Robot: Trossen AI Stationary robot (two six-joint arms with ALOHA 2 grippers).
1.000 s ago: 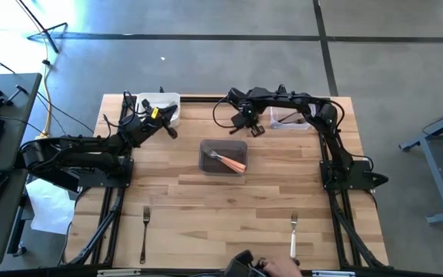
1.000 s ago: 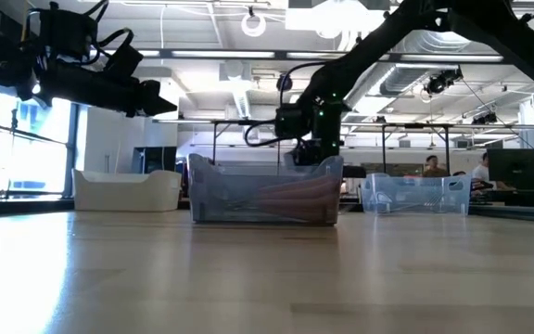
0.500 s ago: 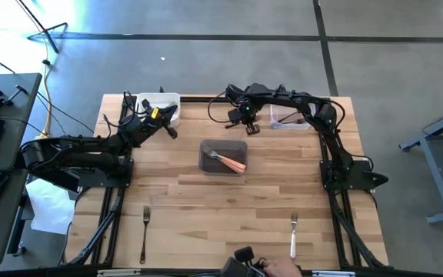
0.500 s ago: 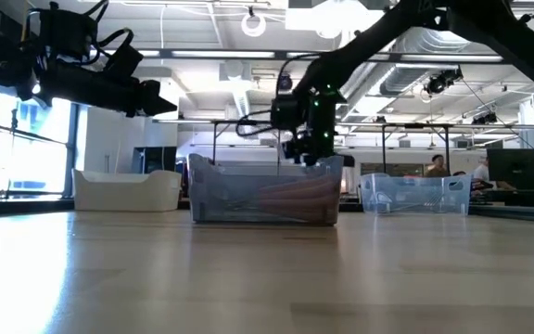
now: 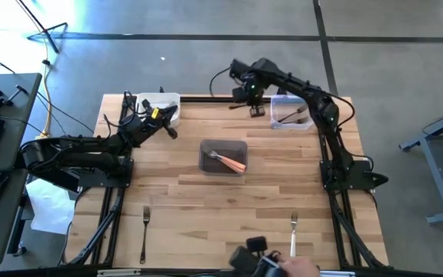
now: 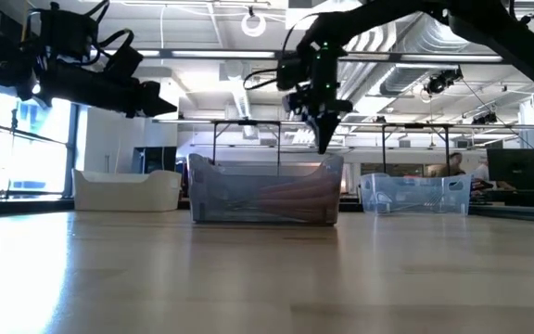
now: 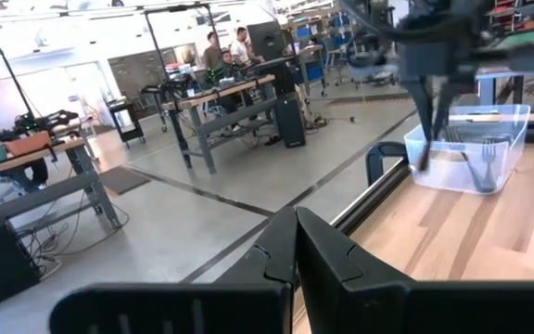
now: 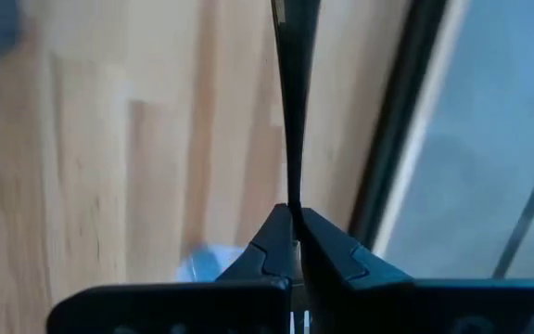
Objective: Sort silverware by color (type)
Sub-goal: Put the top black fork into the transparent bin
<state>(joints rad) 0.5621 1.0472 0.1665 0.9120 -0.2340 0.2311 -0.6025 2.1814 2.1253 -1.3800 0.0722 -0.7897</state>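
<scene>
My right gripper point(image 5: 251, 104) hangs high over the table's far edge, between the grey tub point(image 5: 223, 156) and the clear tub point(image 5: 291, 115). It points down and is shut on a slim dark fork point(image 6: 323, 139). The grey tub holds orange-handled forks point(image 5: 233, 161); the clear tub holds forks too point(image 7: 485, 153). A dark-handled fork point(image 5: 145, 231) and a white-handled fork point(image 5: 293, 235) lie flat near the front edge. My left gripper point(image 5: 174, 132) waits shut beside the white tub point(image 5: 160, 104). My right gripper pinches one end of the dark fork point(image 8: 291, 199) between its two fingertips, coming from above and pointing down. The fork sticks out sideways from the fingers point(image 6: 323, 144), lifted clear of the table and the tubs. I cannot tell which end it has.
A person's hand point(image 5: 298, 268) with a dark device shows at the table's near edge. The table's black frame rail point(image 5: 206, 98) runs along the far edge. Bare wood lies between the grey tub and the two forks at the front.
My right gripper has risen from rim height at the grey tub's far side to well above it. It has drifted toward the far edge and rolled a little. The dark fork has come up with it and hangs clear.
</scene>
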